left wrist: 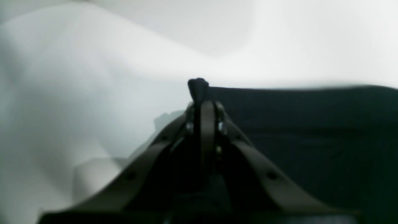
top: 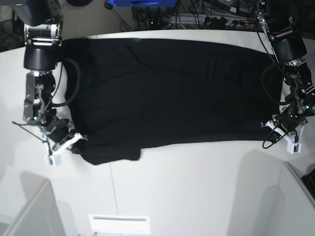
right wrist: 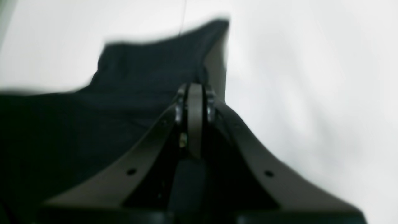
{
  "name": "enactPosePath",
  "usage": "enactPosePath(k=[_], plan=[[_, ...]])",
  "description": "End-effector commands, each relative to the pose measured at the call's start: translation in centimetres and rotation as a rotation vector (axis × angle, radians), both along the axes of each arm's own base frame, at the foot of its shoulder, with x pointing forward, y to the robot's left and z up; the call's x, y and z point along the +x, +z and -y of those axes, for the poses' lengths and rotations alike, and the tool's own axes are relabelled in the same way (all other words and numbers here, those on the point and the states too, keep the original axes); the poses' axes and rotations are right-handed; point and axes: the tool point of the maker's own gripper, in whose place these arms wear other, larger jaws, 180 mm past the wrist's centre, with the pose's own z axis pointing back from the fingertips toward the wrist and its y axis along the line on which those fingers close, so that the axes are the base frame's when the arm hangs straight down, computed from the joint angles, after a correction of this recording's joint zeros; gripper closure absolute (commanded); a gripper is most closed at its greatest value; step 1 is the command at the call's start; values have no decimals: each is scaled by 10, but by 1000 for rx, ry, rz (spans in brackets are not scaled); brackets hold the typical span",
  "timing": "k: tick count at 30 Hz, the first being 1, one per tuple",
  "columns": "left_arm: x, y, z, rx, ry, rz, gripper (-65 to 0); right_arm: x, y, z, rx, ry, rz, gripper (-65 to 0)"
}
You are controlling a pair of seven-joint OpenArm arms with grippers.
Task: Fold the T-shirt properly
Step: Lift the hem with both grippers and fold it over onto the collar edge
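Observation:
The black T-shirt (top: 172, 93) is spread across the white table (top: 197, 187) with its near edge lifted by both grippers, its long side running left to right. My left gripper (top: 268, 127) sits at the shirt's near right corner. In the left wrist view that gripper (left wrist: 199, 102) is shut, and a small tuft of the black T-shirt (left wrist: 311, 124) sticks up between its tips. My right gripper (top: 76, 139) is at the near left corner. In the right wrist view it (right wrist: 195, 90) is shut on the edge of the T-shirt (right wrist: 140, 77). No print shows.
Cables and equipment (top: 197, 14) crowd the far edge behind the table. A white slotted plate (top: 119, 223) lies at the near edge. Pale panels stand at the near left (top: 29, 211) and near right (top: 295, 196) corners.

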Motion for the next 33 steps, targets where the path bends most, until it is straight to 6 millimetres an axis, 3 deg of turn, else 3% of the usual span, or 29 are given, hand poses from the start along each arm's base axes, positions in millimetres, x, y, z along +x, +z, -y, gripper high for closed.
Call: enactPosePath(k=[1,7,11,18,24,27,33], plan=[[9,24,-5,4,-3,69,0,9,22,11,-11,-15,61,0],[-21,36,-16,-42,42,79,0,-15,26,17,3,-46,41,0],[-29,38,-11,-22,21,62,0,-26,30,22,13,-64,6,0],[-44,37,-7,14,-4,45,0,-65,21,21,30,-102,-29,0],[-56,27,-6,18,-8,12,0,-95,31,17,87,-109,7,0],[-63,21,-6,18,-8,-9,0,-109,39,24,133,-143,32,0],[-66,24,-3,15,-23,-7,0,-128,45,23,116,-134,36,0]])
